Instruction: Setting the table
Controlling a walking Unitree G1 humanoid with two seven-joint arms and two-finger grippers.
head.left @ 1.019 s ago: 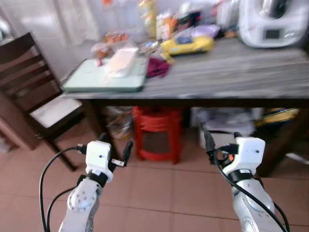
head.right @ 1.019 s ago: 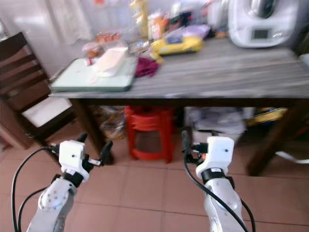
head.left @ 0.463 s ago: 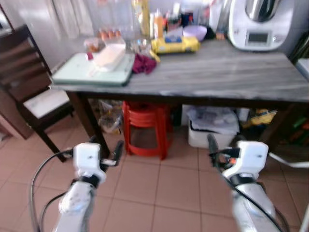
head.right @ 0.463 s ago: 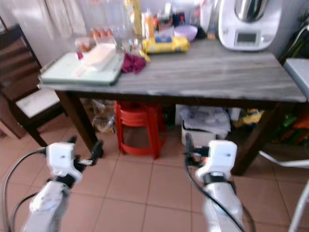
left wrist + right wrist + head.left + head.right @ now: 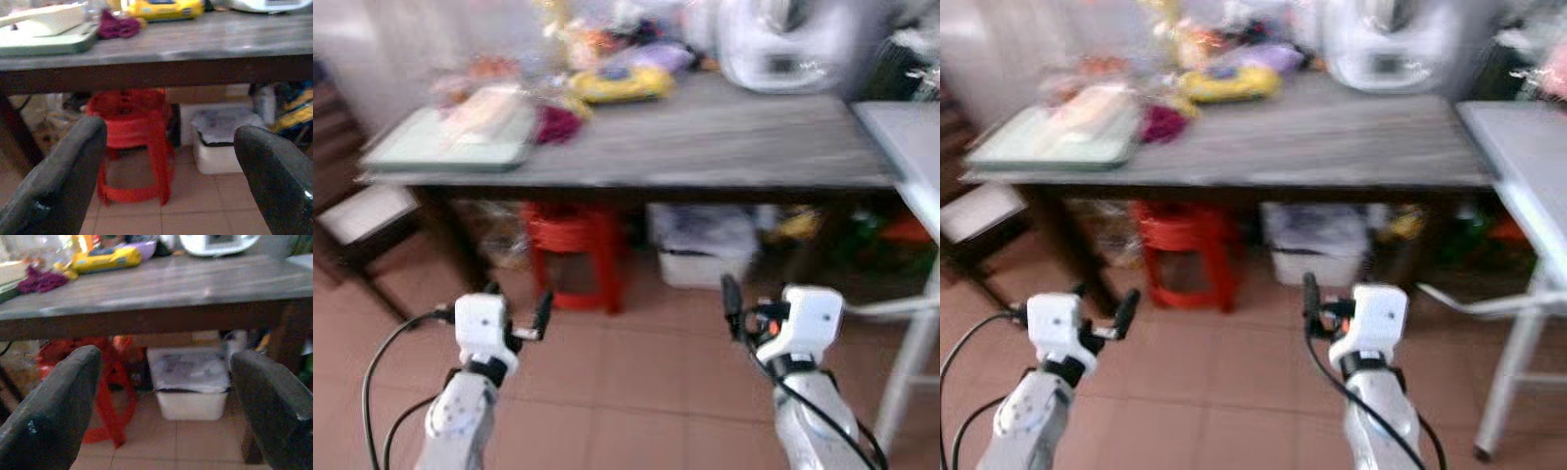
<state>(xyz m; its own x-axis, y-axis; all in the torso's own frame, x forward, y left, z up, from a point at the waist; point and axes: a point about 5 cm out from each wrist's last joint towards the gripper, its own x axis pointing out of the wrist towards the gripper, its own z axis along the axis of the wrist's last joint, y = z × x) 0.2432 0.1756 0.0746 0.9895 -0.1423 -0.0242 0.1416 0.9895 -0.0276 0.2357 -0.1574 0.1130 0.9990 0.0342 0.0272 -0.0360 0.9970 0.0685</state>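
Note:
A grey wooden table (image 5: 705, 127) stands ahead, blurred. On its far left lies a pale green tray (image 5: 450, 147) holding a white pack, with a maroon cloth (image 5: 553, 124) and a yellow package (image 5: 617, 83) beside it. A white kitchen appliance (image 5: 783, 49) sits at the table's back right. My left gripper (image 5: 517, 304) and right gripper (image 5: 759, 299) are held at about table-top height, short of the table's edge. Both are open with nothing between the fingers, as the wrist views show for the left gripper (image 5: 171, 181) and the right gripper (image 5: 166, 406).
Under the table stand a red plastic stool (image 5: 573, 250) and a white bin (image 5: 705, 250). A dark chair with a white seat (image 5: 352, 215) is at the left. A light grey table (image 5: 911, 147) with a metal leg juts in at the right.
The camera has swung to the right: the table has slid left in the picture and the light grey table has come into view. Both arms keep the same pose.

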